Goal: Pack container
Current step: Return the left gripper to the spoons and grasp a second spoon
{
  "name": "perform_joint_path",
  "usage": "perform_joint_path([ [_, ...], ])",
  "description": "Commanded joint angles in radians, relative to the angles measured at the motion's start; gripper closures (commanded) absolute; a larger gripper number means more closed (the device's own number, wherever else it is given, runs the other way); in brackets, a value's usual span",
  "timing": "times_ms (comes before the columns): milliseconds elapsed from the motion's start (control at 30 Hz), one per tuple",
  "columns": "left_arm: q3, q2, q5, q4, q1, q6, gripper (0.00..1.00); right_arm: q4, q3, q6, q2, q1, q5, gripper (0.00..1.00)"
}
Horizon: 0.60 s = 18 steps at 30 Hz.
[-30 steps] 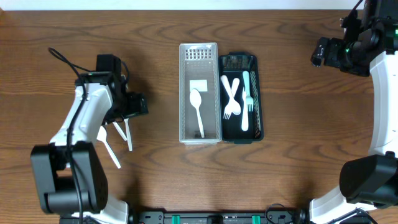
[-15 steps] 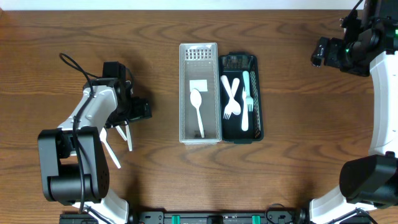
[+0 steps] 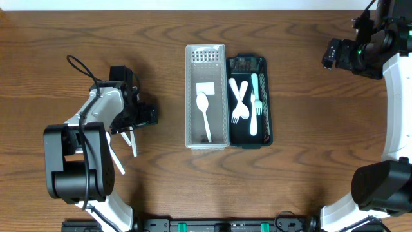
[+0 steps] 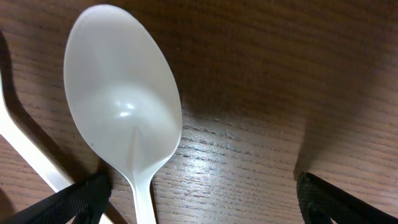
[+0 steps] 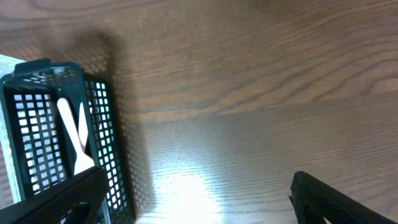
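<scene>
White plastic spoon [image 4: 121,106] lies on the table [image 4: 280,74] just ahead of your left gripper [image 4: 202,198] — jaws wide, empty. The bowl points away and the handle runs back between the fingers, off-centre. The white basket [image 3: 206,57] is well off to the right. Your right gripper [image 5: 199,199] — also wide, empty — sits far beyond it.

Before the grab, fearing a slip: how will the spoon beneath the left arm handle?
The spoon looks like thin plastic, so probably light, bendy. Its glossy bowl may slip. Flat on the table, it likely skids, not rolls.
</scene>
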Motion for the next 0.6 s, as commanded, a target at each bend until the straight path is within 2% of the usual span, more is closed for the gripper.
perform_joint_path([
  [0, -0.007, 0.043, 0.009, -0.006, 0.004, 0.006, 0.02, -0.001, -0.005, -0.008, 0.009, 0.005, -0.008, 0.03],
  [33, -0.007, 0.043, 0.009, -0.009, 0.004, 0.006, 0.00, -0.001, -0.005, -0.007, 0.009, 0.005, -0.008, 0.03],
  [267, -0.007, 0.043, 0.009, -0.039, 0.004, 0.006, 0.30, -0.001, -0.005, -0.007, 0.009, 0.005, -0.008, 0.03],
  [367, -0.007, 0.043, 0.009, -0.045, 0.004, 0.006, 0.53, -0.002, -0.005, -0.008, 0.009, 0.005, -0.008, 0.03],
  [567, -0.006, 0.043, 0.009, -0.052, 0.004, 0.006, 0.69, -0.002, -0.005, -0.008, 0.009, 0.005, -0.008, 0.03],
])
